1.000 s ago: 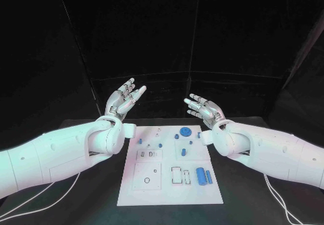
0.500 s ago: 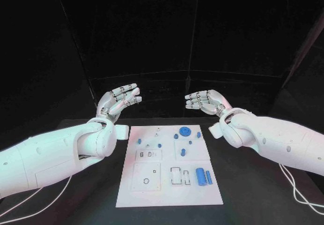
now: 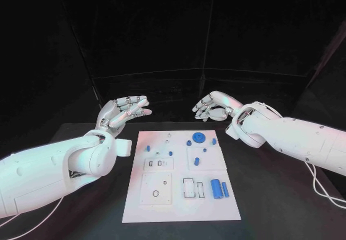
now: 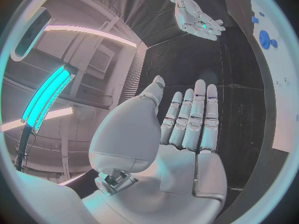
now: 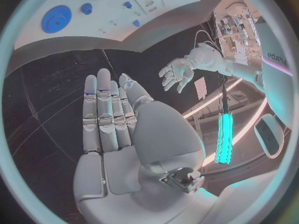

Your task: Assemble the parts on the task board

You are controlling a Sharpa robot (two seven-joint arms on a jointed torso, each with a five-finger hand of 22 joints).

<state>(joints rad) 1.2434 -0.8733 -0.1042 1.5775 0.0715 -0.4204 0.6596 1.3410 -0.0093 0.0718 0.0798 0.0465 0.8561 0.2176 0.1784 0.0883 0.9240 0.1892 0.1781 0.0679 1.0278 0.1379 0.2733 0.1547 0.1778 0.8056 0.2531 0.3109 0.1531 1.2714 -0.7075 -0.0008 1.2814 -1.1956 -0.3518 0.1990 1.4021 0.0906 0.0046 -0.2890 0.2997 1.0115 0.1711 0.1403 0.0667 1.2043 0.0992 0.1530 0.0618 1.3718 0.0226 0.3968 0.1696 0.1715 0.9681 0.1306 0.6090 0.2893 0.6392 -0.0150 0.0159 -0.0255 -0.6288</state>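
The white task board [image 3: 180, 200] lies in the middle of the black table. On it sit a round blue disc [image 3: 197, 135], two blue cylinders [image 3: 215, 188] side by side, and several small blue parts near the far end. My left hand [image 3: 122, 111] hangs in the air beyond the board's far left corner, holding nothing, fingers straight and apart from the thumb [image 4: 187, 129]. My right hand [image 3: 213, 107] hovers beyond the far right corner, also holding nothing, fingers partly curled [image 5: 112, 124]. The two palms face each other.
The board has several pale recesses and outlined slots [image 3: 157, 192] in its near half. Black table [image 3: 274, 210] surrounds the board on both sides. A dark curtain backs the table. White cables [image 3: 317, 185] trail along the right arm.
Both hands have turned inward toward each other. The left hand's fingers tipped from upright toward the right. The right hand sank slightly. Nothing on the board moved.
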